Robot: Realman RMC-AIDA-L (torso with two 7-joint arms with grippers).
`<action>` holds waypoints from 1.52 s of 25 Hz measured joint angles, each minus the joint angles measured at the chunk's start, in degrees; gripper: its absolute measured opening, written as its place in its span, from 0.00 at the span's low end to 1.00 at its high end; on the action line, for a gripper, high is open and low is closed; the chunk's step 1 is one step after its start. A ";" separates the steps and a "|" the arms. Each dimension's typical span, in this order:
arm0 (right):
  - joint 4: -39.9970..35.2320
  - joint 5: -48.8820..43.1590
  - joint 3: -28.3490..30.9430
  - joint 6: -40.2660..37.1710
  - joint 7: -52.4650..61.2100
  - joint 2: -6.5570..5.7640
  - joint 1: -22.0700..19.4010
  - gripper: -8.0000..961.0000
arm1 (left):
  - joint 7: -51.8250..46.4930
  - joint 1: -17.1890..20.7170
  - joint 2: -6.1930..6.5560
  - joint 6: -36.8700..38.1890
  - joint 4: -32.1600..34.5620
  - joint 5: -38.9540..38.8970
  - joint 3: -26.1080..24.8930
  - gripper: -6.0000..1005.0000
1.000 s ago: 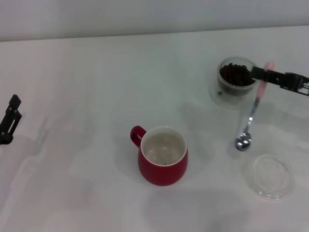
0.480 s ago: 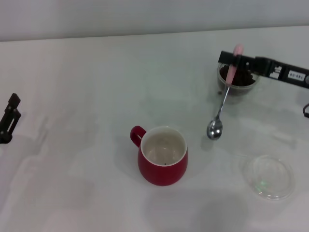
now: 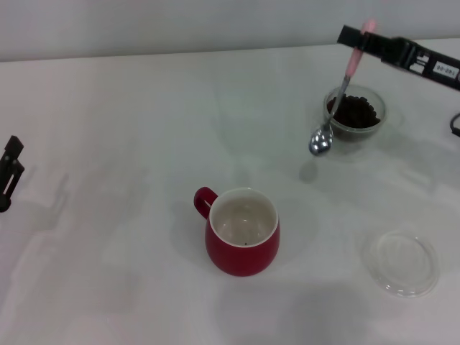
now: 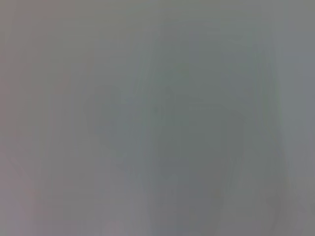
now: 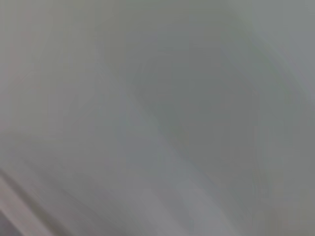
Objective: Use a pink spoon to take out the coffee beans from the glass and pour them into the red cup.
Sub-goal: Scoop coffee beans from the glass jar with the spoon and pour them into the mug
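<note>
My right gripper (image 3: 357, 40) is shut on the pale pink handle of the pink spoon (image 3: 335, 100), high at the far right in the head view. The spoon hangs down with its shiny metal bowl (image 3: 320, 141) in the air, just left of the glass. The bowl looks empty. The glass (image 3: 354, 113) stands on the table at the far right and holds dark coffee beans (image 3: 354, 111). The red cup (image 3: 243, 231) stands near the middle front, handle to the left, its cream inside nearly empty. My left gripper (image 3: 8, 172) is parked at the left edge.
A shallow clear round dish (image 3: 401, 261) lies at the front right of the white table (image 3: 144, 144). Both wrist views show only a grey blur.
My right gripper has risen and moved away from me with the spoon, so the spoon bowl now hangs higher, beside the glass. The left arm has barely shifted.
</note>
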 joint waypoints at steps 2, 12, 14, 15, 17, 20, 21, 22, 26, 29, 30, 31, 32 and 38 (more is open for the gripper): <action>-0.05 0.53 -0.02 -1.60 -0.66 0.17 0.63 0.17 | -0.01 -0.03 0.00 -0.19 0.19 0.00 0.00 0.58; -0.06 2.59 0.02 -11.53 -3.96 0.23 2.19 0.17 | -0.24 0.73 0.00 -3.03 3.01 0.23 0.16 0.58; 0.04 3.42 0.01 -13.63 -4.85 0.27 2.09 0.17 | -0.22 0.84 0.00 -3.06 3.02 0.01 0.02 0.58; 0.08 3.82 -0.04 -14.70 -5.29 0.29 2.00 0.17 | -0.17 0.88 0.00 -3.07 3.05 -0.02 0.00 0.58; 0.14 4.10 -0.17 -16.41 -5.88 0.32 1.83 0.17 | -0.12 0.94 -0.01 -3.08 3.08 -0.15 -0.02 0.58; 0.00 4.18 -0.21 -18.57 -6.81 0.31 1.71 0.17 | -0.11 1.27 0.02 -3.09 3.14 -0.90 -0.03 0.58; -0.02 4.20 -0.14 -19.12 -7.12 0.32 1.67 0.17 | -0.11 1.36 0.03 -3.09 3.16 -1.09 -0.04 0.58; -0.03 4.23 -0.06 -19.86 -7.50 0.31 1.65 0.17 | -0.10 1.43 0.03 -3.09 3.19 -1.30 -0.04 0.58; -0.03 4.47 0.02 -22.31 -9.44 0.32 1.38 0.17 | -0.08 1.59 0.05 -3.09 3.21 -1.46 -0.04 0.58; 0.46 5.01 0.05 -24.32 -11.78 0.53 1.28 0.17 | -0.07 1.71 0.07 -3.09 3.21 -1.48 -0.03 0.58; 0.63 5.09 0.05 -24.82 -12.54 0.58 1.31 0.17 | -0.06 1.73 0.08 -3.09 3.21 -1.48 -0.03 0.58; 0.80 5.16 0.06 -25.43 -13.49 0.66 1.37 0.17 | -0.06 1.74 0.08 -3.09 3.21 -1.49 -0.03 0.58; 0.91 5.18 0.07 -26.01 -14.25 0.70 1.47 0.17 | -0.05 1.75 0.09 -3.05 3.21 -1.50 -0.02 0.58; 1.94 7.02 -0.40 -27.52 -18.43 0.81 1.72 0.17 | -0.05 1.46 0.09 -2.41 3.21 -1.50 -0.03 0.58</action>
